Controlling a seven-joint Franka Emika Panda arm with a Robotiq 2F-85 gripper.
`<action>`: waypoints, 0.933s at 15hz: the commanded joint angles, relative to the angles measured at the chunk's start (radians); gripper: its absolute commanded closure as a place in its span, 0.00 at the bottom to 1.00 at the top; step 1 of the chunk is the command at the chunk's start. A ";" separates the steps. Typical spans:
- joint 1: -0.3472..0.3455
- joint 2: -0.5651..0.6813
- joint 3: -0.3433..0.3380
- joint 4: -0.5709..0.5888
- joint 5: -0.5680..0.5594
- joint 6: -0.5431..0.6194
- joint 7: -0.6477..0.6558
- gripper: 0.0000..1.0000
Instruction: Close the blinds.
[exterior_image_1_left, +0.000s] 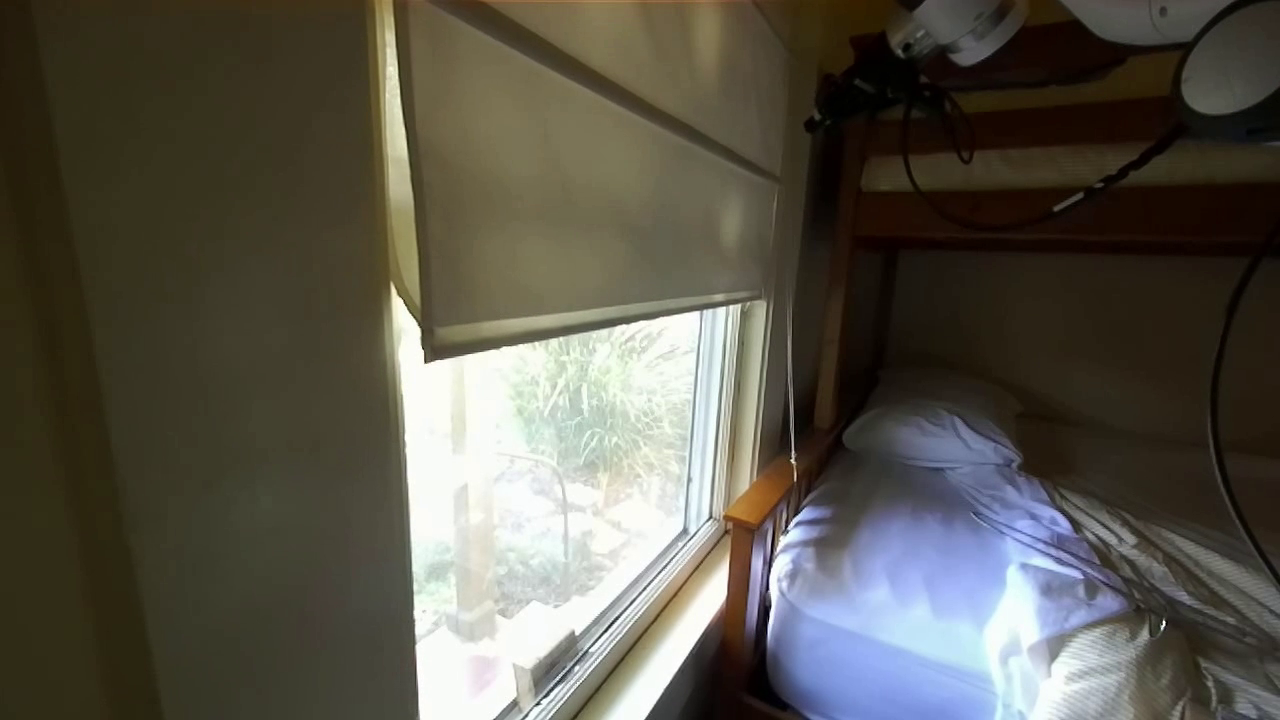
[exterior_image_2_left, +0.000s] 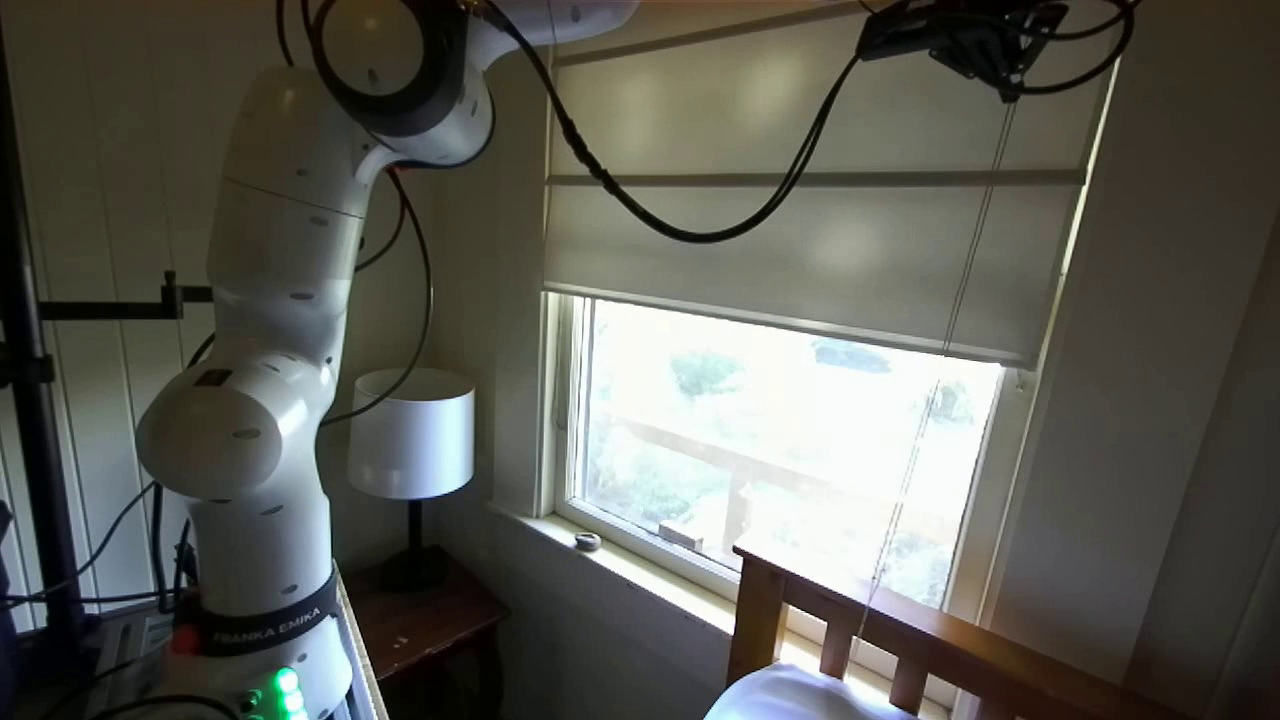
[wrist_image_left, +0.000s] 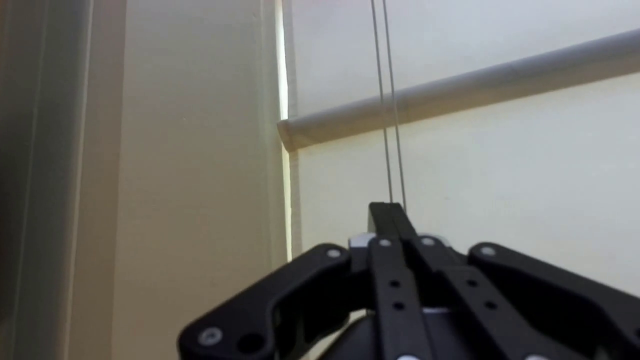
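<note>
Blinds (exterior_image_1_left: 590, 200) hang partway down over the window (exterior_image_1_left: 570, 500). Jaws are clenched, apparently on the pull cord (wrist_image_left: 384, 125). Blinds judged soft, light; the thin cord may slip, yet is the proper hold.

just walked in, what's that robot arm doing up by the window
A Franka Panda arm has its gripper up by the cream Roman shade, at the two pull cords. The gripper is shut right where the pull cords reach its tips; whether they are pinched I can't tell for certain. The aim seems to be closing the Roman shade, which hangs partway down; the lower part of the window is uncovered.
</note>
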 joint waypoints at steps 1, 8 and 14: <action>-0.011 -0.006 0.013 0.010 0.047 -0.022 -0.042 0.71; -0.030 0.063 0.034 0.092 0.212 -0.026 -0.171 0.25; -0.057 0.082 0.018 0.126 0.177 -0.146 -0.169 0.00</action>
